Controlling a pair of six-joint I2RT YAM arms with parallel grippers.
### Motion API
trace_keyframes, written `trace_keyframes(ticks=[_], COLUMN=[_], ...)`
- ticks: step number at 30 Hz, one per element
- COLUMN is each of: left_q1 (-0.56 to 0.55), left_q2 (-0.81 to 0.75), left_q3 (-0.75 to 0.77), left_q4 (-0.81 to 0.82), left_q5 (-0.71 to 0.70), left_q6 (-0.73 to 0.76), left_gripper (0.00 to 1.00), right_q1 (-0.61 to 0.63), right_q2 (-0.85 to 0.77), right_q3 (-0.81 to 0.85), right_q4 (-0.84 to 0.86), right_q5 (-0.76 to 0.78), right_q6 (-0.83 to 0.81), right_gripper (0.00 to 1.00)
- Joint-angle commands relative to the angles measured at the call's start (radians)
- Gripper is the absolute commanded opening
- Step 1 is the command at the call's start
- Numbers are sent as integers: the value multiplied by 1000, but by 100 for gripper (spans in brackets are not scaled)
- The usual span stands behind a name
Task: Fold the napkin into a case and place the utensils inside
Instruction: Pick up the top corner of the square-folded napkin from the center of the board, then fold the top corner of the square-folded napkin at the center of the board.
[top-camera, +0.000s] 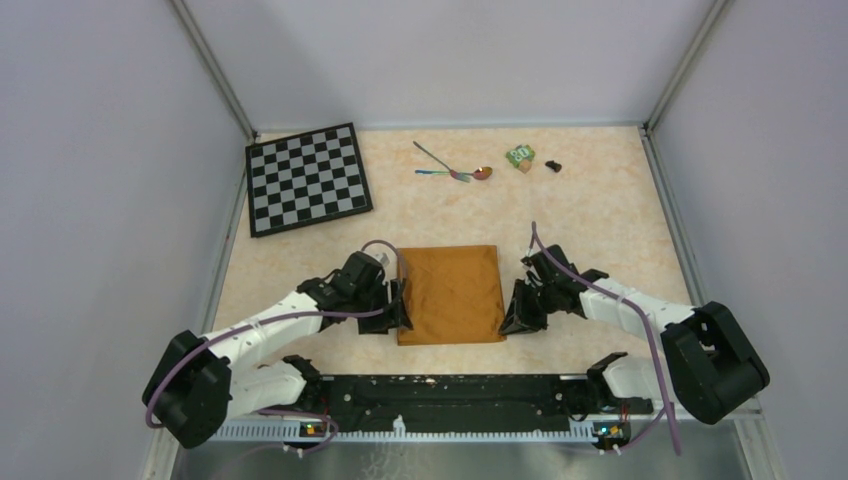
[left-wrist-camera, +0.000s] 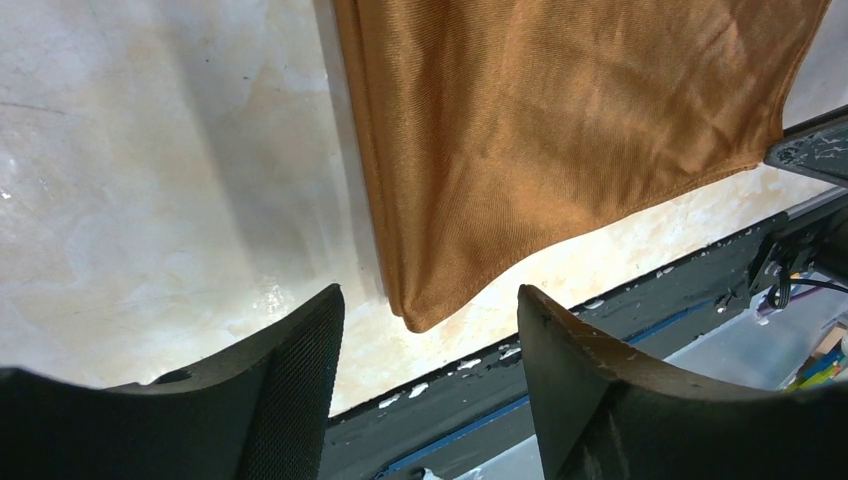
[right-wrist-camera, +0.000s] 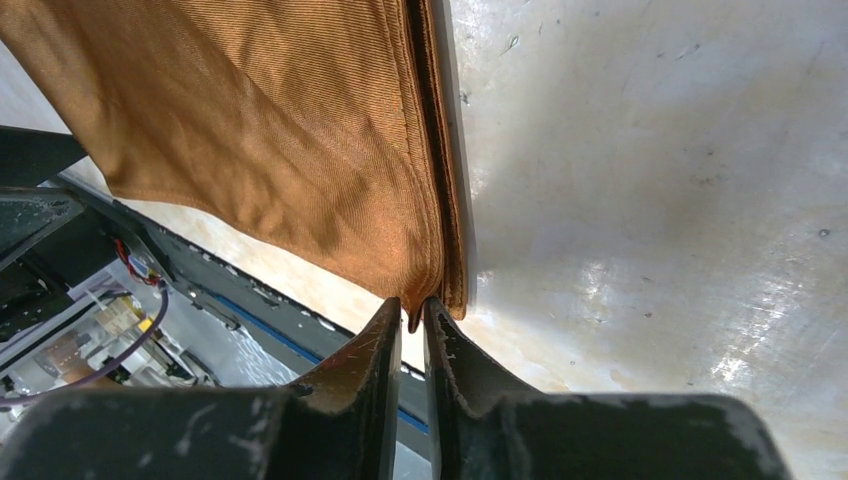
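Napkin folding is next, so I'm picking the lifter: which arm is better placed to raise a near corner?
Right, probably. The right gripper pinches the napkin's near corner; the left gripper hangs open at its corner, gripping nothing.

napkin orange-brown | chessboard blk/wht checks | utensils purple-blue | block grn

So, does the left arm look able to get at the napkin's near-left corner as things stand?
Probably yes. The left hand is open, with its fingers on either side of that corner of the napkin, and nothing shows between them and the cloth.
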Motion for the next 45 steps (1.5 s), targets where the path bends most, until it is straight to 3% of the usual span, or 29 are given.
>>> trace_keyframes(ticks=[1,8,11,13,20,28,36,45], left_q1=[-5,-6,-5,-5,-4,-4,-4,-4], left_q2=[-32,-39,-36,-31,-15,-12,0,15], left_q3=[-10,-21,-25,-27,-52,-81,-111,-137], left_q4=[-6,-12,-17,-21,1,20,46,69], left_q5=[-12,-17,-29,-38,-35,-22,-10,1], left_q6=[-2,-2,-5,-5,-12,-24,-29,-30], left_gripper=[69,67,73,73,51,34,32,29], right_q1=[10,10,10,12,51,132,182,182], right_q2=[4,8,4,-16,19,296,621,802], right_q3=[-9,-12,-11,0,132,342,582,766], right_q4=[22,36,53,61,90,331,543,571], right_q5=[-4,-5,-23,-32,-58,-158,-203,-171], right_q6=[5,1,-10,-20,-108,-62,40,71], right_gripper=[15,13,0,0,0,0,0,0])
